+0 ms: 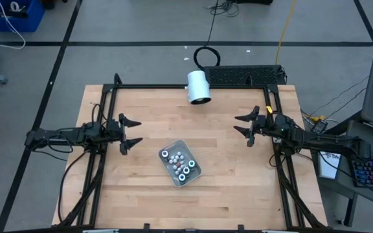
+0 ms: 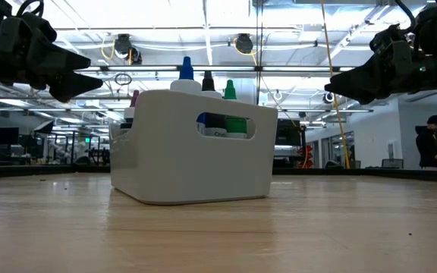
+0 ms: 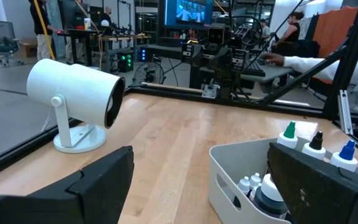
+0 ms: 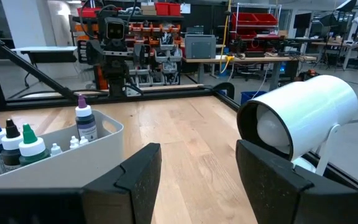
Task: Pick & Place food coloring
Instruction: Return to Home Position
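The food coloring bottles point(image 2: 207, 80) stand upright in a small white bin point(image 1: 197, 171) at the table's middle. Blue, black and green caps poke above the rim, and a purple-capped one point(image 4: 84, 120) stands at the other end. My left gripper point(image 1: 138, 131) hovers open above the table, left of the bin, with its fingers pointing toward the table's right. My right gripper point(image 1: 237, 123) hovers open to the right of the bin and a little farther back, pointing left. In the left wrist view the bin point(image 3: 241, 155) sits between the fingers' line of sight and the right side.
A large white cylinder on a small stand point(image 1: 198, 87) sits at the table's far edge, near the middle. Small white-capped items point(image 3: 250, 183) lie low inside the bin. A black frame runs around the table top point(image 1: 109, 207). People work at benches in the room behind.
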`<act>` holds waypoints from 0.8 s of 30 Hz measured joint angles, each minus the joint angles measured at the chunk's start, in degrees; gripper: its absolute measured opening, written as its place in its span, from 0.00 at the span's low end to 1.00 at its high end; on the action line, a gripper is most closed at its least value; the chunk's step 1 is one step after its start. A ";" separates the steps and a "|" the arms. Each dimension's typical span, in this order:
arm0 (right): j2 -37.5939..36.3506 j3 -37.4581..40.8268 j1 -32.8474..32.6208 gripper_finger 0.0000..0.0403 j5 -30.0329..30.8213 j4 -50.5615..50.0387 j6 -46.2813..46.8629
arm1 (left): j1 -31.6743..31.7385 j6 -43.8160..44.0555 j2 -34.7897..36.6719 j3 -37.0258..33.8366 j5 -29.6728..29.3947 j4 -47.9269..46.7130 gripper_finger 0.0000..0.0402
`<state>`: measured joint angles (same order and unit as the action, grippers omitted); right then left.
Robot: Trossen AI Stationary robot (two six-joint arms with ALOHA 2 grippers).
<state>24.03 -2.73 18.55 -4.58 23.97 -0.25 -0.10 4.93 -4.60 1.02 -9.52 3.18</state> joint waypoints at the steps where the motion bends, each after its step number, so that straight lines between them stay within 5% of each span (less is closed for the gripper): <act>1: 0.00 -0.01 0.00 0.49 0.00 0.00 0.00 | 0.00 0.00 0.00 0.00 0.00 0.00 0.90; 24: 0.00 0.00 0.00 0.49 0.00 0.00 0.00 | 0.00 0.00 0.00 0.02 0.00 0.02 0.91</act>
<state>24.03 -2.74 18.55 -4.57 23.97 -0.25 -0.10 4.93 -4.60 1.04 -9.52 3.20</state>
